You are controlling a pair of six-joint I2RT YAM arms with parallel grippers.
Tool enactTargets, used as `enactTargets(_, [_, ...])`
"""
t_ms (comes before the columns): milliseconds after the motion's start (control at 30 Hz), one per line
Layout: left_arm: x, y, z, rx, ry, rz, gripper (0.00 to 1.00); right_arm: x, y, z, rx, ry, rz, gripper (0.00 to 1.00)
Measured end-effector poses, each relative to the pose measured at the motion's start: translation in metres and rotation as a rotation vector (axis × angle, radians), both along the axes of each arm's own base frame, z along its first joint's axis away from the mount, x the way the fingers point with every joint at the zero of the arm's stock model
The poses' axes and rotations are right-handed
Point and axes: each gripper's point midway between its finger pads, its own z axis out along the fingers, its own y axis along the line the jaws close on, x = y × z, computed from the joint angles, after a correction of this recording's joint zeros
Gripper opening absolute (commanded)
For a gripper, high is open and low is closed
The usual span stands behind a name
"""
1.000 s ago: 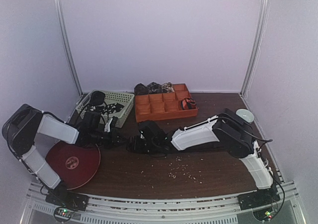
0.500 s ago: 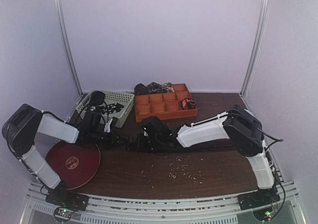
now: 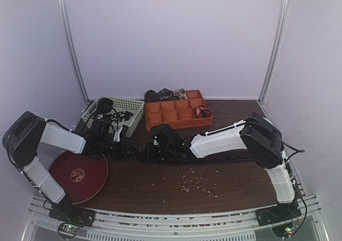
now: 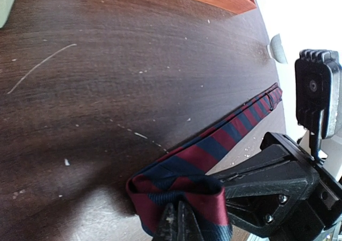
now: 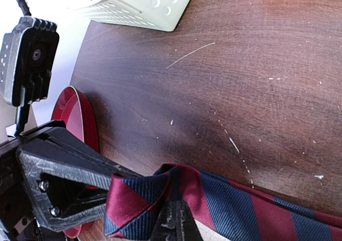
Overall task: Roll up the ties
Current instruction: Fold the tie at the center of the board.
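Note:
A red-and-navy striped tie (image 4: 214, 145) lies on the dark wooden table, with its near end folded into a small loop. My left gripper (image 4: 176, 222) is shut on that folded end. My right gripper (image 5: 176, 222) is shut on the same fold of the tie (image 5: 240, 203) from the opposite side. In the top view the left gripper (image 3: 128, 149) and the right gripper (image 3: 144, 154) meet at the table's middle, and the tie's length runs to the right under the right arm. Rolled ties (image 3: 165, 94) sit in the back row of the orange tray (image 3: 160, 124), and one red-and-black coil (image 3: 202, 111) sits in it.
A pale green lattice basket (image 3: 133, 106) at the back left holds dark ties (image 3: 115, 115). A red round plate (image 3: 79, 176) lies at the front left. A white bowl (image 4: 276, 47) stands at the right. Pale crumbs (image 3: 192, 182) are scattered in front of the grippers.
The right arm's elbow has swung up and to the right, and its gripper has shifted slightly back. Both grippers stay shut on the tie's folded end.

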Motion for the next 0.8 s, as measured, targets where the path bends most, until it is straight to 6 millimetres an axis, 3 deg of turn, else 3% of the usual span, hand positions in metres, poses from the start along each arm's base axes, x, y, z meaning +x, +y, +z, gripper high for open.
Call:
enactTargets(367, [-0.002,-0.011,0.001,0.003,-0.008,-0.017,0.14,0.002,-0.003,-0.002,-0.003,0.000,0.000,0.00])
enactTargets(567, [0.002,-0.012,0.003,0.021,-0.020,-0.007,0.15,0.003,-0.008,-0.008,-0.021,-0.002,-0.007,0.04])
enactTargets(700, [0.003,-0.010,0.002,0.035,-0.023,-0.001,0.15,0.003,-0.029,-0.026,-0.077,0.012,-0.030,0.11])
enactTargets(800, [0.002,-0.011,0.001,0.042,-0.019,-0.002,0.14,0.005,-0.046,-0.028,-0.110,0.013,-0.056,0.17])
